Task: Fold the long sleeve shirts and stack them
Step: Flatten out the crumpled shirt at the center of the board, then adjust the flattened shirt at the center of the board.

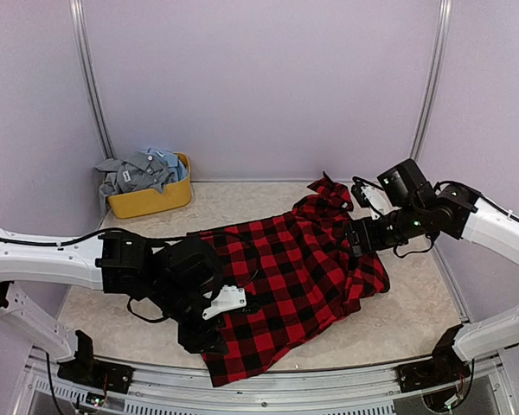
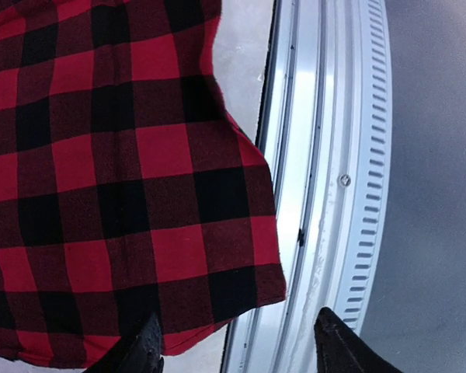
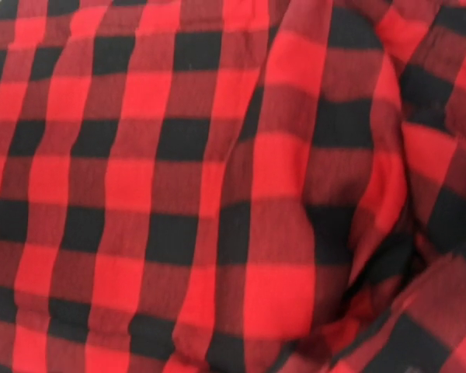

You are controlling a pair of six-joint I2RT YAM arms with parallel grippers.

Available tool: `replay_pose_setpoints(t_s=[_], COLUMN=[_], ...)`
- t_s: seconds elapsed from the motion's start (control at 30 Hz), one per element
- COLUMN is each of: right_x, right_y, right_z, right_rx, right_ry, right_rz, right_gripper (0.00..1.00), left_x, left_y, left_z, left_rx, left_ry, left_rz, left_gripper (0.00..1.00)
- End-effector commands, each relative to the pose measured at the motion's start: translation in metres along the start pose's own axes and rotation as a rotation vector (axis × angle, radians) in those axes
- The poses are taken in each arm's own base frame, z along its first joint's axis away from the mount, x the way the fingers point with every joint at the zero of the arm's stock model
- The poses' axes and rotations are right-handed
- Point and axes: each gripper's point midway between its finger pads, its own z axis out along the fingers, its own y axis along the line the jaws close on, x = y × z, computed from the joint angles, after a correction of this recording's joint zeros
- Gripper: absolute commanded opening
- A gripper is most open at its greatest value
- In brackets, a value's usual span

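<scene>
The red-and-black flannel shirt (image 1: 298, 272) lies spread and rumpled across the middle of the table, collar end at the far right. My left gripper (image 1: 204, 335) is open over the shirt's near corner (image 2: 217, 233). In the left wrist view (image 2: 245, 351) its left finger overlaps the hem and its right finger hangs past the table's edge. My right gripper (image 1: 360, 233) is open above bunched cloth at the shirt's right side. The flannel (image 3: 217, 194) fills the right wrist view and the fingers are out of view. Grey and pale blue shirts (image 1: 140, 170) sit heaped in the tub.
A yellow oval tub (image 1: 153, 201) stands at the far left against the back wall. The metal rail (image 2: 318, 155) of the table's near edge runs right beside the shirt corner. Walls close in the back and both sides.
</scene>
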Motion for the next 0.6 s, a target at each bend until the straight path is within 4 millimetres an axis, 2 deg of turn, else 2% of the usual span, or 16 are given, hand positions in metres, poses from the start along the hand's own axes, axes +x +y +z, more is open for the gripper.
replay_pose_setpoints(t_s=[0.0,0.07,0.1,0.2,0.27,0.37,0.4,0.5,0.57], right_x=[-0.038,-0.054,-0.061,-0.092,-0.112,-0.14,-0.146,-0.167,-0.173], right_y=[-0.02,-0.04,-0.048,-0.085,-0.111,-0.144,-0.153,-0.171,-0.178], right_z=[0.008,0.024,0.034,0.067,0.093,0.134,0.149,0.182,0.202], right_rx=[0.047,0.073,0.062,0.116,0.182,0.256,0.258,0.253,0.252], right_ry=[-0.105,-0.141,-0.149,-0.182,-0.183,-0.17,-0.16,-0.162,-0.15], right_rz=[-0.018,0.004,0.019,0.055,0.058,0.066,0.072,0.09,0.086], right_gripper=[0.92,0.91,0.9,0.88,0.87,0.86,0.85,0.81,0.79], left_x=[-0.039,-0.054,-0.064,-0.072,-0.064,-0.046,-0.04,-0.025,-0.015], left_y=[0.015,0.041,0.058,0.124,0.165,0.211,0.224,0.247,0.259], left_z=[-0.029,-0.045,-0.054,-0.075,-0.081,-0.073,-0.064,-0.044,-0.02], left_rx=[-0.027,-0.065,-0.089,-0.22,-0.313,-0.444,-0.48,-0.531,-0.502], left_ry=[-0.168,-0.267,-0.336,-0.493,-0.537,-0.526,-0.499,-0.446,-0.411], left_rz=[0.007,-0.056,-0.103,-0.325,-0.473,-0.618,-0.651,-0.722,-0.778], left_gripper=[0.76,0.9,0.94,0.95,0.94,0.93,0.92,0.93,0.92])
